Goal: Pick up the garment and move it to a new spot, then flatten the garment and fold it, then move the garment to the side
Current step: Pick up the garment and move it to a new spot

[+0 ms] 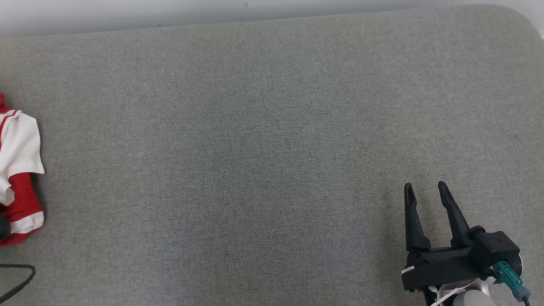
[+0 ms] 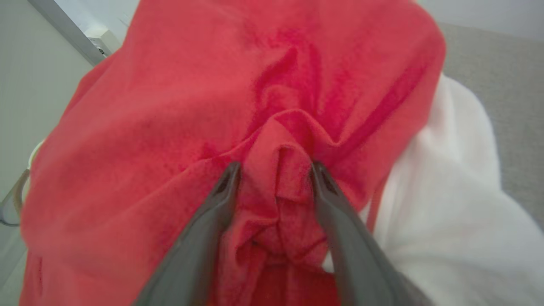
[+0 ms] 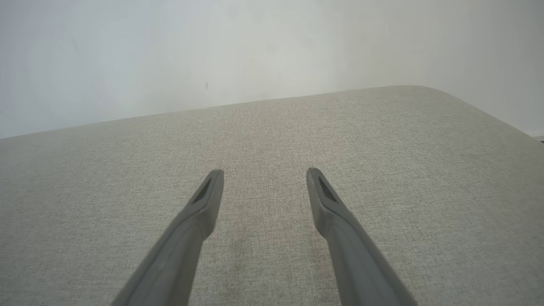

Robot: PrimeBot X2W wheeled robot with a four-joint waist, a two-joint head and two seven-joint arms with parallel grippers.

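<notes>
Straddling a red fold of the garment (image 2: 170, 106) at the cushion's (image 1: 272, 127) left edge, the left gripper (image 2: 275, 170) points more sideways than down, fingers wide; the right gripper (image 1: 425, 187) hovers spread and empty over its near-right corner.

A grey woven fabric surface (image 1: 272, 148) spans the frame, its rounded corner at upper right. A white wall (image 1: 170, 12) runs along the top edge. A thin dark cable loop (image 1: 17, 266) lies at lower left.

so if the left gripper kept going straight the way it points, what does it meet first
The red and white garment: a bunched red fold sits between the left gripper's fingers, so it would press into that cloth at once. What lies beneath is hidden.
</notes>
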